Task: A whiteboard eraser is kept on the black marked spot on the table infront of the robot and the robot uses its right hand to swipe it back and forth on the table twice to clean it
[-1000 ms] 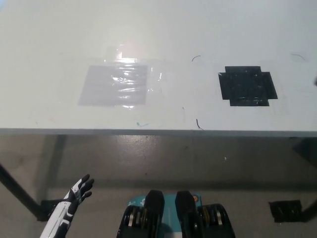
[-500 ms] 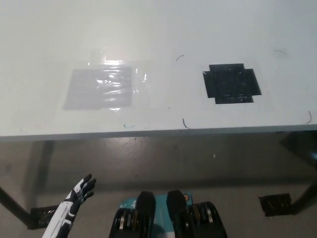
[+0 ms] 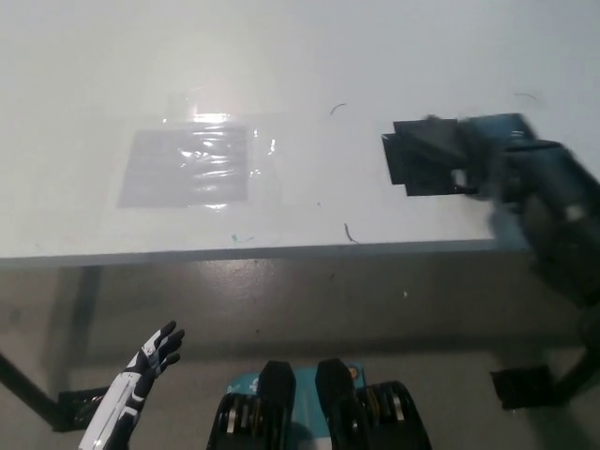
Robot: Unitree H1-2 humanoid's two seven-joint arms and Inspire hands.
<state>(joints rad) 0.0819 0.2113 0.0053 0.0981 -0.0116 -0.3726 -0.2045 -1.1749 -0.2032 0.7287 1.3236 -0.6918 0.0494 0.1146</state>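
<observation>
White left hand [image 3: 150, 361]: low at lower left, below the worktop edge, fingers apart, holding nothing. Flat white worktop [image 3: 281, 56]: bears a glossy clear taped rectangle [image 3: 187, 166] at left and a black taped square mark [image 3: 427, 155] at right. Black right hand [image 3: 502, 164]: motion-blurred over the mark's right part, partly hiding it; finger state cannot be told. Whiteboard eraser: not discernible.

White table [image 3: 281, 56] lit from above, glare seen on taped clear sheet [image 3: 187, 166]; grey floor [image 3: 281, 300] glimpsed beneath.
</observation>
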